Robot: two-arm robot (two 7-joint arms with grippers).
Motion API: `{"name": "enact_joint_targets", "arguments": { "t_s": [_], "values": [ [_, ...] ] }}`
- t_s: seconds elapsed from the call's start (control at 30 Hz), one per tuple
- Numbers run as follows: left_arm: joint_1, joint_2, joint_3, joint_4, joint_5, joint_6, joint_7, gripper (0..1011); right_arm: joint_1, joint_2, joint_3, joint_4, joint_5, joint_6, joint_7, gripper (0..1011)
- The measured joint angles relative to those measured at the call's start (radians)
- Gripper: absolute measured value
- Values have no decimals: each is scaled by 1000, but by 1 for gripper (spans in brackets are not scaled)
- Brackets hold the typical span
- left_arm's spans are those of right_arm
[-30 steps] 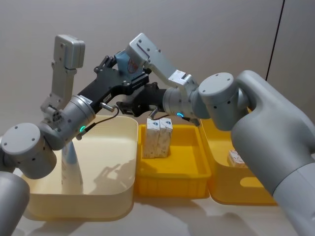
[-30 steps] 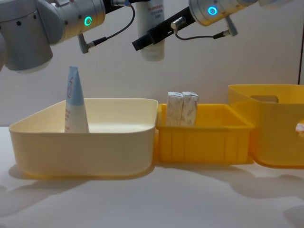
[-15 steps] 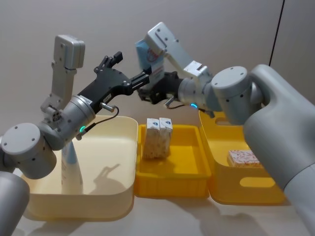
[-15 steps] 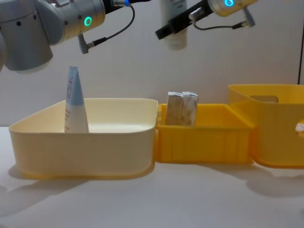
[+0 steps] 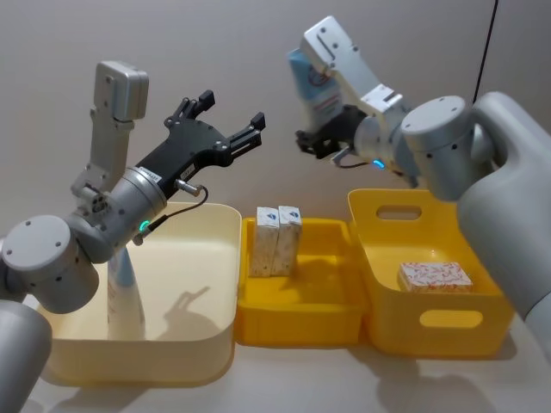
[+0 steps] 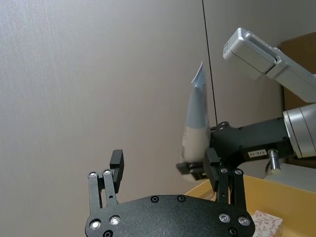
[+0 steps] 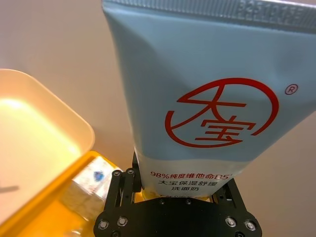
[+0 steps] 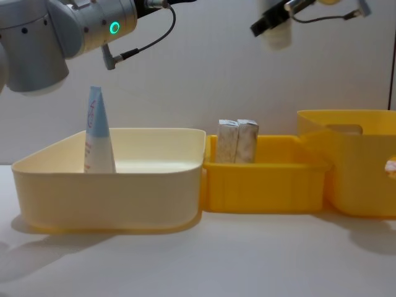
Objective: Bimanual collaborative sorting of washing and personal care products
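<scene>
- Plain grey wall behind, pale counter below, three bins in a row.
- Cream bin on the left holds one squeeze tube standing upright, cap down, well below the left gripper.
- Left gripper hangs above the cream bin's far edge, jaws spread wide and empty. A moment ago the carried tube sat between these jaws; now it is well clear of them, off toward the right.
- Small yellow tray in the middle holds two white cartons upright, touching each other.
- Right gripper grips the carried squeeze tube near its cap end, crimped end up, jaws closed on it. It has swung away from the left gripper and now hangs above the small yellow tray.
- Tall yellow bin on the right holds one flat printed carton.
- Judgement: the handover looks complete, but the tube is not yet sorted.
</scene>
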Motion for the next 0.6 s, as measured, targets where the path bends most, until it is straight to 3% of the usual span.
{"name": "enact_joint_targets", "arguments": {
  "t_s": [0.3, 0.6],
  "values": [
    [0, 0, 0, 0, 0, 0, 0, 1003, 15, 46, 14, -17, -40, 96, -48, 638],
    [0, 0, 0, 0, 0, 0, 0, 1003, 10, 102, 13, -56, -66, 213, -36, 638]
  ]
}}
